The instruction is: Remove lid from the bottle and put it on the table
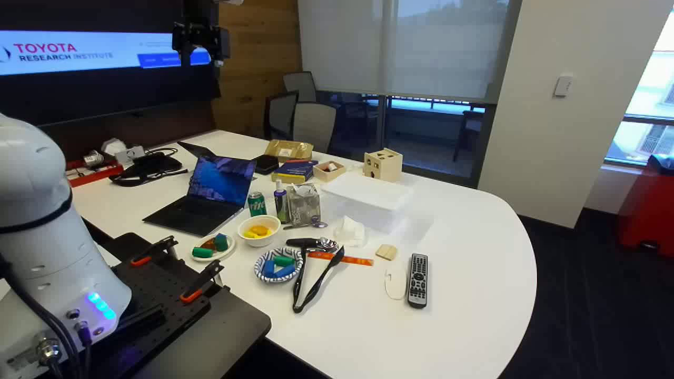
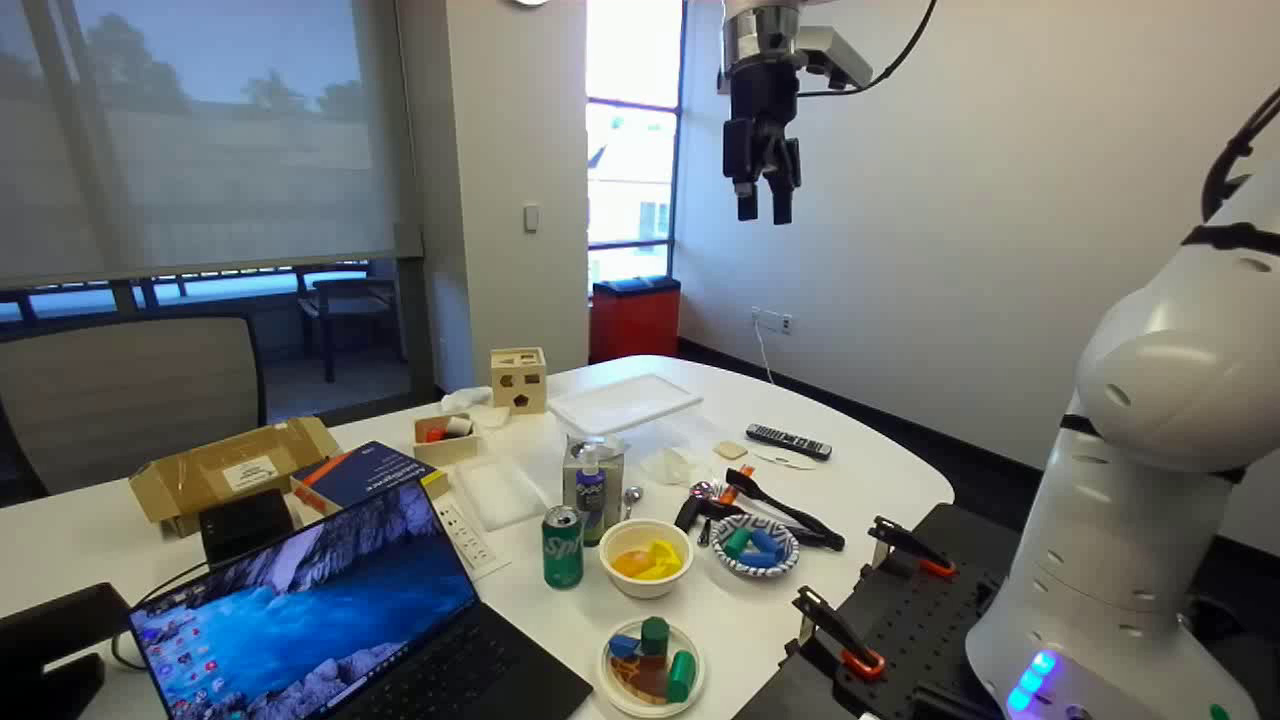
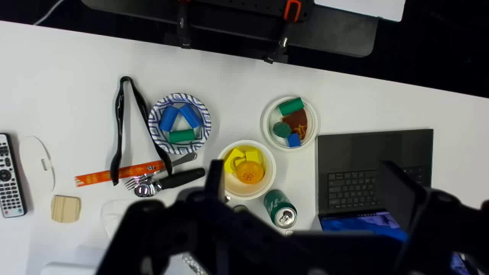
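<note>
My gripper (image 2: 765, 210) is open and empty, high above the white table (image 1: 463, 321). It also shows in an exterior view (image 1: 201, 59). In the wrist view its fingers are spread wide (image 3: 305, 173), with the table far below. No squat clear bottle with dark contents can be made out; it is hidden or out of view. A slim purple-and-green spray bottle (image 1: 281, 204) with a whitish top stands upright, also in an exterior view (image 2: 591, 500). A greyish patterned box (image 1: 305, 208) with white tissue stands right by it. In the wrist view the gripper mostly hides both.
A green can (image 2: 563, 548), a bowl with yellow pieces (image 2: 643, 588) and an open laptop (image 1: 224, 179) stand near the spray bottle. A clear bin with a white lid (image 1: 368, 192) stands beyond. Tongs (image 3: 119, 126), a patterned bowl (image 3: 208, 118) and a remote (image 1: 418, 281) lie around.
</note>
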Robot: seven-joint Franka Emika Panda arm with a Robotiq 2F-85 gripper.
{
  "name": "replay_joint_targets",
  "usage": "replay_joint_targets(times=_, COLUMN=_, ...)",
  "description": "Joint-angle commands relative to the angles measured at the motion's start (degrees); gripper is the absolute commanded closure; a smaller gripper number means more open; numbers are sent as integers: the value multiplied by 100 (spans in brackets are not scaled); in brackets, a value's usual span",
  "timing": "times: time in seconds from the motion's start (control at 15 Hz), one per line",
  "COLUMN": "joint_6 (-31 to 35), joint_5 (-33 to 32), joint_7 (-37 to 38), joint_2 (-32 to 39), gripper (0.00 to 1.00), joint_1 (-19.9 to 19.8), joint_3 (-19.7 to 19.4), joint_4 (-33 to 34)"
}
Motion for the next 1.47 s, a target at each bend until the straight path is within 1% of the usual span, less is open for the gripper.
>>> replay_joint_targets(times=0.0, joint_6=-9, joint_5=13, joint_7=-13, joint_2=5, gripper=0, joint_1=-50, joint_3=42, joint_4=10)
replay_joint_targets(times=0.07, joint_6=146, joint_5=-41, joint_7=164, joint_2=173, gripper=0, joint_1=-59, joint_3=113, joint_4=-5)
replay_joint_targets(times=0.2, joint_6=775, joint_5=-51, joint_7=395, joint_2=530, gripper=0, joint_1=-38, joint_3=244, joint_4=-108)
replay_joint_targets(times=0.33, joint_6=1471, joint_5=4, joint_7=546, joint_2=1039, gripper=0, joint_1=-6, joint_3=339, joint_4=-156)
replay_joint_targets(times=0.6, joint_6=2698, joint_5=-47, joint_7=947, joint_2=2370, gripper=0, joint_1=26, joint_3=541, joint_4=-33)
replay_joint_targets(times=0.8, joint_6=3301, joint_5=74, joint_7=955, joint_2=3283, gripper=0, joint_1=73, joint_3=596, joint_4=181)
replay_joint_targets(times=0.93, joint_6=3593, joint_5=47, joint_7=993, joint_2=3722, gripper=0, joint_1=105, joint_3=625, joint_4=298)
replay_joint_targets(times=1.2, joint_6=4442, joint_5=-57, joint_7=1060, joint_2=4306, gripper=0, joint_1=158, joint_3=646, joint_4=468)
replay_joint_targets(times=1.4, joint_6=4773, joint_5=-163, joint_7=1050, joint_2=4684, gripper=0, joint_1=203, joint_3=614, joint_4=693)
